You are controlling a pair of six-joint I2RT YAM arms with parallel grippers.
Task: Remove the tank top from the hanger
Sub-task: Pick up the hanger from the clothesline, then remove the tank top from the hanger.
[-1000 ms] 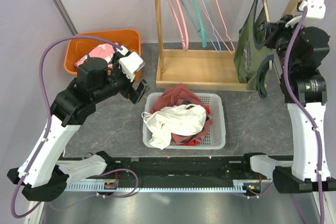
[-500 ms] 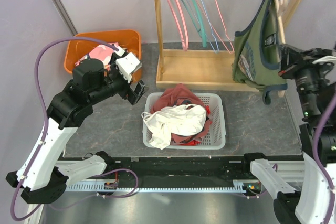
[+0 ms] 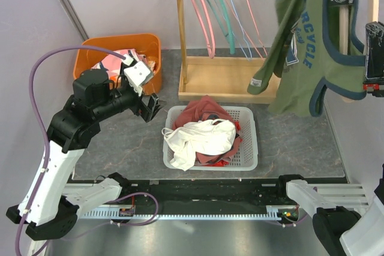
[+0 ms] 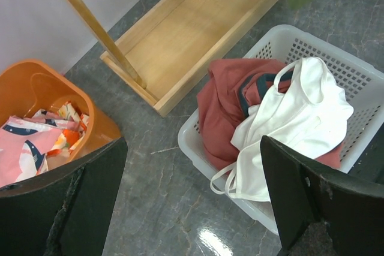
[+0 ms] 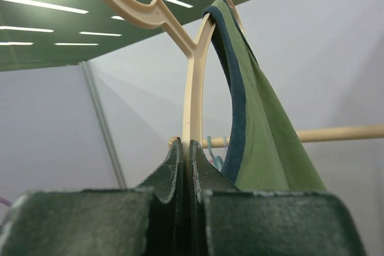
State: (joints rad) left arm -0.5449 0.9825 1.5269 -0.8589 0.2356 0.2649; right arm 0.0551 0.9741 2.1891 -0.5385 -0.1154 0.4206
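Olive-green tank top [image 3: 312, 46], navy-trimmed with blue lettering, draped over the beige hanger [image 3: 343, 31] at 2 o'clock of the top view, hanging at 9 o'clock of the right gripper [image 3: 373, 58], whose jaws pinch the hanger's bar; left gripper [image 3: 153, 105] spread wide, holding nothing

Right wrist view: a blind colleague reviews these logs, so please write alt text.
The right end effector is shut on a cream hanger, seen from below, with a green navy-trimmed tank top draped over it. A wooden rail crosses behind.
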